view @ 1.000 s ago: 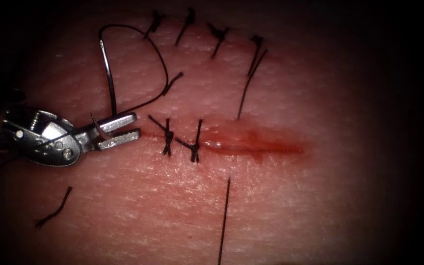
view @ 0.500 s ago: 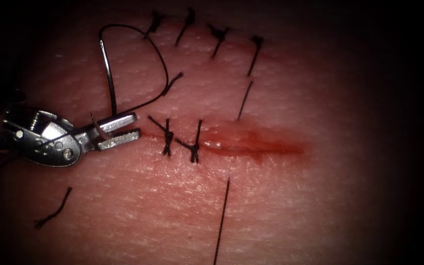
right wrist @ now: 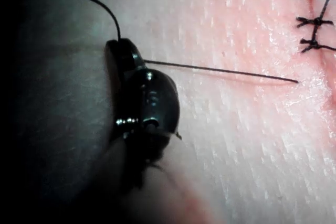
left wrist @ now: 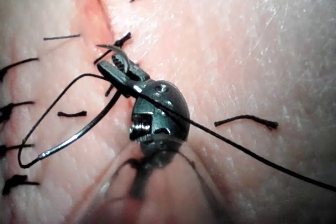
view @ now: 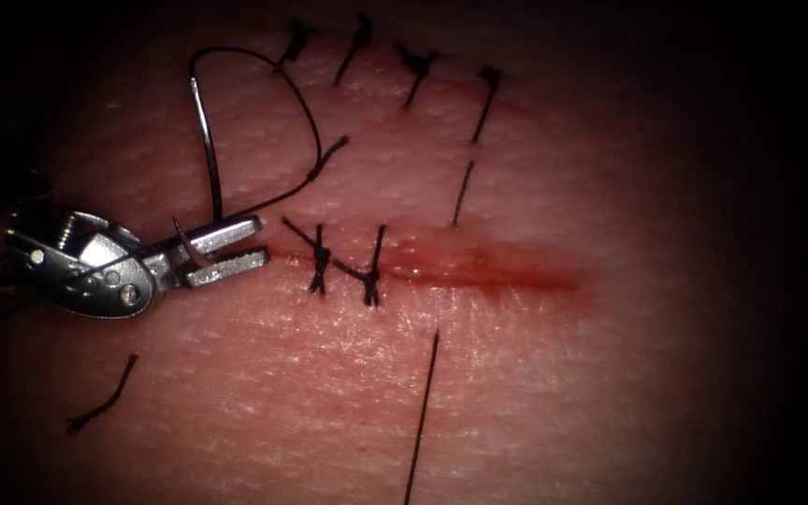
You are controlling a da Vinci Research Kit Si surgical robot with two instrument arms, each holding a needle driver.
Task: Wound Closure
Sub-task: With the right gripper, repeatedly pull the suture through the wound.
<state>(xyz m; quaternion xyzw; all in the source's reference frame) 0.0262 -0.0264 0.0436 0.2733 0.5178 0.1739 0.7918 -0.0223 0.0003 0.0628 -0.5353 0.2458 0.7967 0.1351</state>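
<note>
Tissue [view: 535,393] with cut [view: 479,273] — two knotted stitches [view: 343,271] at its left end. Left tool [view: 226,251] left of the cut, jaws clamped on the needle [view: 206,140] near its tip; needle free of tissue. Right tool [right wrist: 142,98] grips thread [right wrist: 220,70] — taut.

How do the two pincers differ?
The left pincer grips the needle near its tip, clear of the tissue; the right pincer grips thread running taut into the tissue. The left pincer sits at the cut's left end; the right pincer over uncut tissue. Both are shut.
</note>
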